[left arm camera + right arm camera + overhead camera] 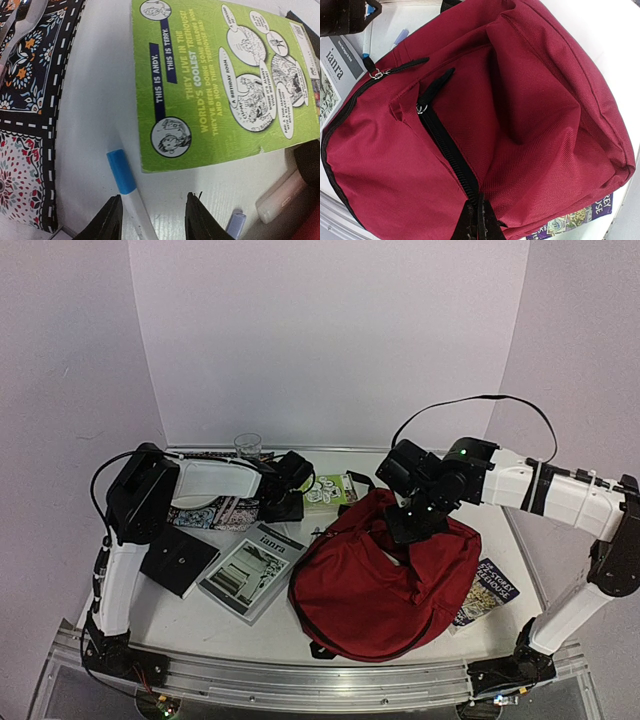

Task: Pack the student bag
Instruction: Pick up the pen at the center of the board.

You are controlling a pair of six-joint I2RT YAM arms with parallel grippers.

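Student bag (370, 590) is slumped at right-centre of the bench (200, 640), zip side up. One lower corner is laid over a purple paperback (487, 592). The right gripper (476, 217) is seen closed, pinched onto the bag at the end of a black zip (445, 145). The fabric is drawn up into a ridge there, judged to be a hold that props the mouth open for loading. A deep fold is seen beside the zip; whether it is the open compartment cannot be told.

The left gripper (155, 200) is spread open and lowered over a marker (121, 172), with the white barrel lying between the fingers (107, 220) and not clamped. The marker is judged to be the next item picked. It is placed just beside the corner of a green paperback (225, 85), with a patterned cloth (25, 100) on its other side.

Materials:
- **Bag:** soft woven dark-red fabric, creased and sagging, with black coil zips and small metal ring pulls. It is expected to collapse if released.
- **Marker:** smooth plastic cylinder with a blue cap, likely to roll.
- **Green paperback:** matte card cover printed with cartoon speech bubbles, scuffed along the near edge.
- **Cloth:** flat, with a dense floral and geometric print.
- **Other items:** a thin magazine (250, 570) and a black flat square case (180, 558) are laid front-left. A clear glass (248, 445) is stood at the back, and a pale stick (280, 195) is seen near the bag.
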